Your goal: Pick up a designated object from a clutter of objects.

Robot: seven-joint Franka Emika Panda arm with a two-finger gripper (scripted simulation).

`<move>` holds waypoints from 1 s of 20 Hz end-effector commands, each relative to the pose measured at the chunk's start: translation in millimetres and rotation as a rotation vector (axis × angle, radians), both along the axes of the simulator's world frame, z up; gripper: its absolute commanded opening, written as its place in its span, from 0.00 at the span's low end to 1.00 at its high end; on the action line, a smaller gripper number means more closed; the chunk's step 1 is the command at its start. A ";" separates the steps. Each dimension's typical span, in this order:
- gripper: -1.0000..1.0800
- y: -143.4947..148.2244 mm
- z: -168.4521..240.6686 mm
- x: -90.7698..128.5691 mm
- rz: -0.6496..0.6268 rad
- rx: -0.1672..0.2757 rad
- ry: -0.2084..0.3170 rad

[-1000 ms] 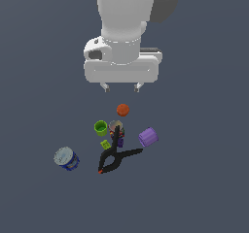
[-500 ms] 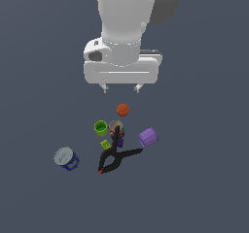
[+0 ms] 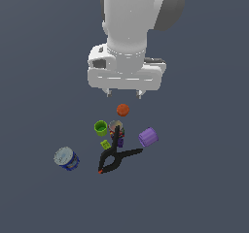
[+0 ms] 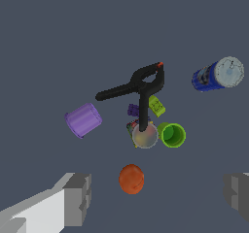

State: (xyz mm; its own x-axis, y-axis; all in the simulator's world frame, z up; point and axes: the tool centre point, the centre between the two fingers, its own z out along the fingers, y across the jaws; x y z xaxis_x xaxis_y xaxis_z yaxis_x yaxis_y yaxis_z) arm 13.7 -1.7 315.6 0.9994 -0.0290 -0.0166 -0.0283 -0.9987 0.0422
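The light-purple cup [image 3: 148,137] lies on its side on the floor, at the exterior view's right of the clutter; it also shows in the wrist view [image 4: 83,120]. My gripper [image 3: 124,94] hangs open and empty well above the floor, over the orange ball [image 3: 123,110]. In the wrist view its two fingers [image 4: 78,199] stand far apart on either side of the ball [image 4: 131,178]. The black spring clamp [image 3: 115,156] leans on the clear cup [image 3: 116,130], with the green cup [image 3: 100,127] and small green block [image 3: 105,144] beside them.
A blue-white can [image 3: 66,158] stands apart at the exterior view's left, also in the wrist view [image 4: 217,74]. The floor [image 3: 204,178] is a plain dark grey surface.
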 end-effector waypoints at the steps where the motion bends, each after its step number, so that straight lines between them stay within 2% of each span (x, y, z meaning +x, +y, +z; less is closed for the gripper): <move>1: 1.00 4.2 -5.7 4.0 -0.019 -0.011 0.018; 9: 1.00 24.3 -35.0 22.2 -0.118 -0.077 0.099; 20: 1.00 59.1 -90.4 44.3 -0.287 -0.229 0.199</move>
